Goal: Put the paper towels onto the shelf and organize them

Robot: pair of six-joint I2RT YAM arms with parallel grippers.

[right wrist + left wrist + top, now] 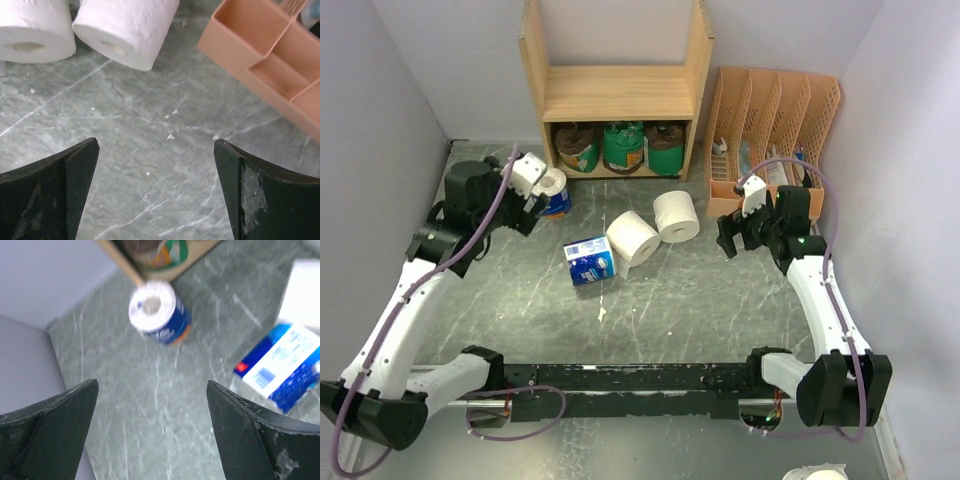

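Note:
The wooden shelf (620,92) stands at the back; its lower tier holds a dark brown roll (578,148) and two green-wrapped rolls (623,146). An upright blue-and-white roll (554,192) stands left of the shelf's front and also shows in the left wrist view (159,312). A blue-and-white pack (590,260) lies mid-table, with two white rolls (633,237) (676,215) beside it. My left gripper (530,205) is open and empty, just short of the upright roll (152,390). My right gripper (732,238) is open and empty, right of the white rolls (125,30).
A peach slotted organizer (775,130) stands right of the shelf, close behind my right gripper, and shows in the right wrist view (265,60). Walls close in on the left, back and right. Another white roll (820,472) shows at the bottom right edge.

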